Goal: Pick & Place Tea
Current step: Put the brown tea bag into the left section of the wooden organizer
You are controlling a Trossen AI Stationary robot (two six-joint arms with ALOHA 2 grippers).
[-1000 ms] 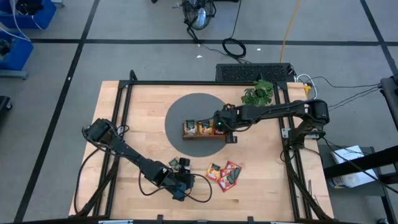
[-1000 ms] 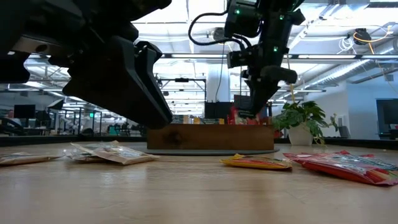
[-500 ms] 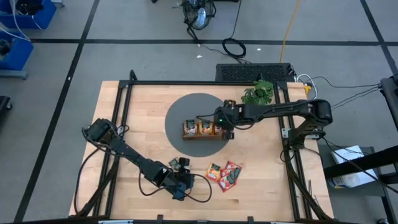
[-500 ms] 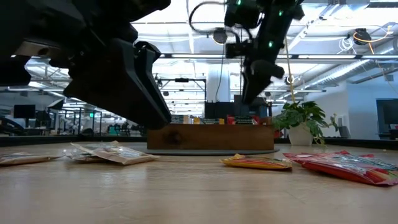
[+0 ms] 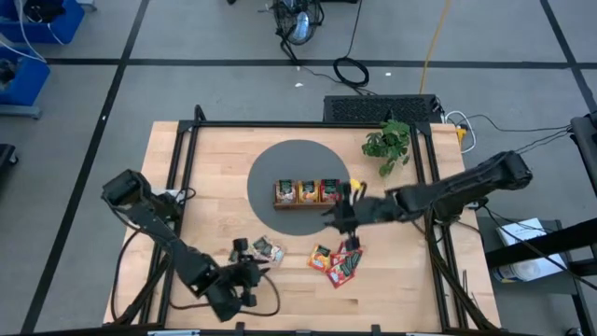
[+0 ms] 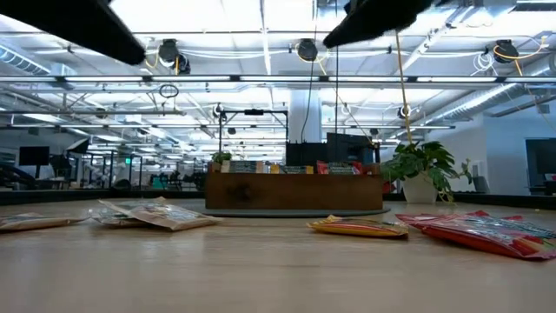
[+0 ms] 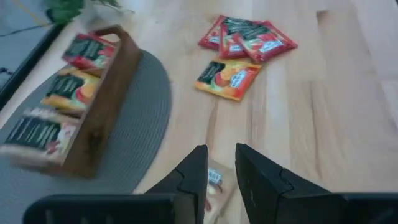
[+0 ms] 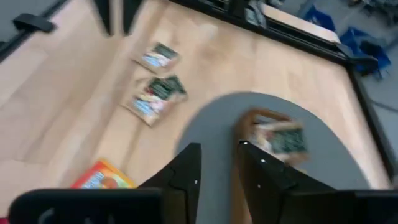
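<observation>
While right gripper [image 5: 338,217] is hovering lower centre, fingers slightly parted, empty, we are targeting red sachets [image 5: 343,262]; left gripper [image 5: 244,280] is waiting lower left, fingers apart, empty.

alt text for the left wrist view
A brown wooden three-compartment tray on a grey round mat holds tea sachets; red sachets and an orange-yellow sachet lie apart on the light wooden table, beyond the empty left gripper.

Bare wood between green sachets [image 5: 261,248] and orange-yellow sachet — open lane.
</observation>
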